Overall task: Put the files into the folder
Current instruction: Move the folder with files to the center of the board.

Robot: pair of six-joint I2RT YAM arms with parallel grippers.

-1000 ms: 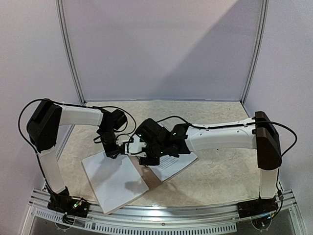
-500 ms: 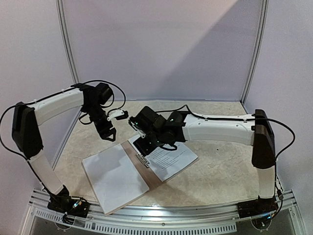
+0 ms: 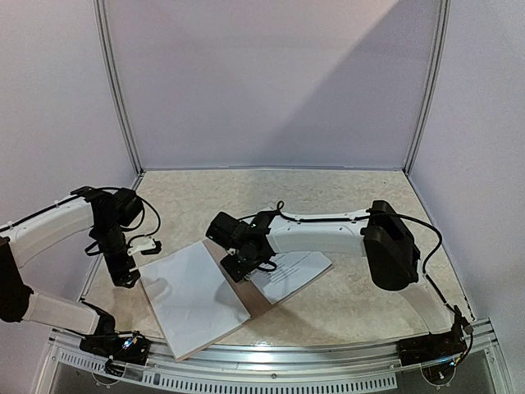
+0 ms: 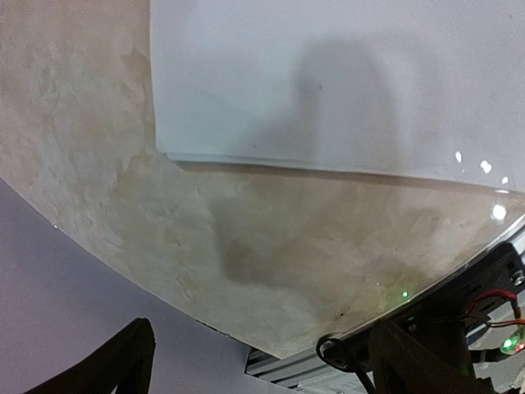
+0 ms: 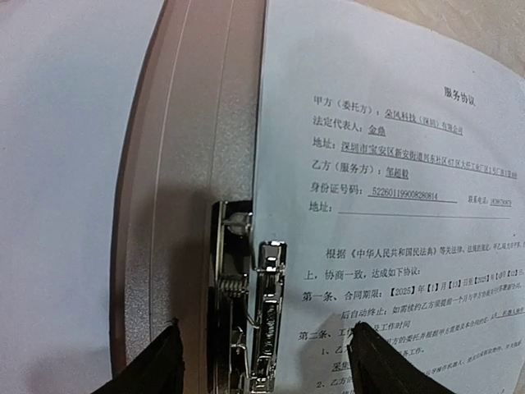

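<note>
The brown folder [image 3: 235, 283] lies open near the table's front. A blank white sheet [image 3: 190, 295] covers its left half, and a printed sheet of the files [image 3: 297, 272] lies on its right half. In the right wrist view the metal clip [image 5: 256, 316] sits by the spine [image 5: 205, 123], its lever over the edge of the printed sheet [image 5: 394, 164]. My right gripper [image 5: 267, 363] [image 3: 236, 267] hangs open just above the clip, one finger on each side. My left gripper [image 3: 127, 272] [image 4: 271, 361] is open and holds nothing, off the blank sheet's [image 4: 328, 82] left edge.
The beige table [image 3: 353, 213] is closed in by pale walls at the back and sides. A metal rail [image 3: 271, 361] with both arm bases runs along the front edge, close to the folder's near corner. The right arm's elbow [image 3: 390, 246] hangs over the table's right half.
My left arm has swung back to the left, away from the folder, and its jaws have opened wider. My right gripper has stayed over the clip and opened a little; its elbow has folded inward.
</note>
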